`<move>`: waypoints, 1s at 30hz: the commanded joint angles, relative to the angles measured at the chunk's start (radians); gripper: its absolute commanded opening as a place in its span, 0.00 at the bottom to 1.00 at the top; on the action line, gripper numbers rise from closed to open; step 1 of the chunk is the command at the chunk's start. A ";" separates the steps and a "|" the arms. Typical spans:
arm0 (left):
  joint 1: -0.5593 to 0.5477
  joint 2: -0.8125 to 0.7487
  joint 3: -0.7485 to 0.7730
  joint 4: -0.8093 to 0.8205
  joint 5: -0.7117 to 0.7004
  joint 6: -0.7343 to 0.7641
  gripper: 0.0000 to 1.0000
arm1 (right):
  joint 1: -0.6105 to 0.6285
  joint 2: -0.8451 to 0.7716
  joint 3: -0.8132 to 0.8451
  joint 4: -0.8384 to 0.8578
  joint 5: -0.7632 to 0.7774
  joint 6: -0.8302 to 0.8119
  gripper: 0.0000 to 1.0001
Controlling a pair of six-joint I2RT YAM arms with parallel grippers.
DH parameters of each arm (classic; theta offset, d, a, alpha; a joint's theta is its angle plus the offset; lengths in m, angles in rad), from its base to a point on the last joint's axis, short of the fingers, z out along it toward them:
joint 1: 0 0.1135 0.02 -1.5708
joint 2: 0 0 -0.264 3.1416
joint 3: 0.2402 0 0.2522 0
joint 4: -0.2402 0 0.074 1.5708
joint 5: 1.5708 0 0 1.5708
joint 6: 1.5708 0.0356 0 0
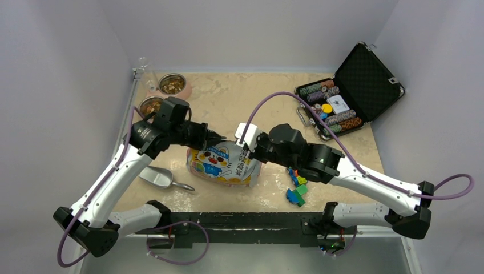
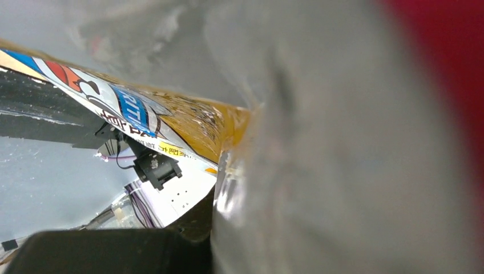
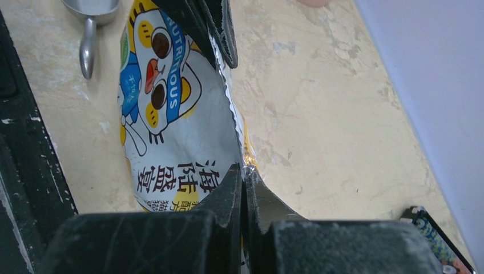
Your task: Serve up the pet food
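The pet food bag [image 1: 224, 164], white, yellow and red with a cartoon cat, is held upright at the table's middle. My left gripper [image 1: 220, 140] is shut on the bag's top edge from the left. My right gripper [image 1: 246, 149] is shut on the same edge from the right. In the right wrist view my right gripper [image 3: 242, 178] pinches the bag [image 3: 171, 125] and the left fingers [image 3: 212, 28] clamp the edge further along. In the left wrist view the bag [image 2: 342, 142] fills the frame, blurred. Brown kibble shows in two metal bowls [image 1: 171, 84] [image 1: 150, 105]. The bag's inside is hidden.
A metal scoop [image 1: 161, 178] lies left of the bag, also seen in the right wrist view [image 3: 90, 23]. Coloured toy blocks [image 1: 297, 187] lie right of the bag. An open black case of poker chips [image 1: 342, 97] stands at the back right. White walls enclose the table.
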 commanded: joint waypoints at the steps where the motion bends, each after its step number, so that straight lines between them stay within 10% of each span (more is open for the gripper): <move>1: 0.045 -0.053 0.023 -0.031 0.020 0.030 0.06 | -0.029 -0.094 -0.031 -0.031 0.050 -0.006 0.00; 3: 0.071 -0.075 0.001 -0.048 0.007 0.036 0.35 | -0.029 -0.089 -0.005 -0.062 0.014 0.002 0.00; 5: 0.103 -0.095 -0.029 -0.046 0.000 0.043 0.42 | -0.029 -0.100 -0.004 -0.047 -0.017 0.006 0.00; 14: 0.177 -0.065 -0.043 -0.012 0.012 0.105 0.00 | -0.029 -0.092 0.043 -0.078 -0.031 0.004 0.00; 20: 0.189 -0.038 0.080 -0.177 -0.036 0.154 0.00 | -0.052 -0.121 -0.027 -0.085 0.017 0.003 0.21; 25: 0.196 -0.056 0.055 -0.129 -0.013 0.133 0.00 | -0.105 -0.139 -0.060 -0.099 0.005 0.003 0.00; 30: 0.209 -0.081 -0.034 -0.070 0.001 0.095 0.37 | -0.106 -0.202 -0.094 -0.065 -0.034 -0.029 0.00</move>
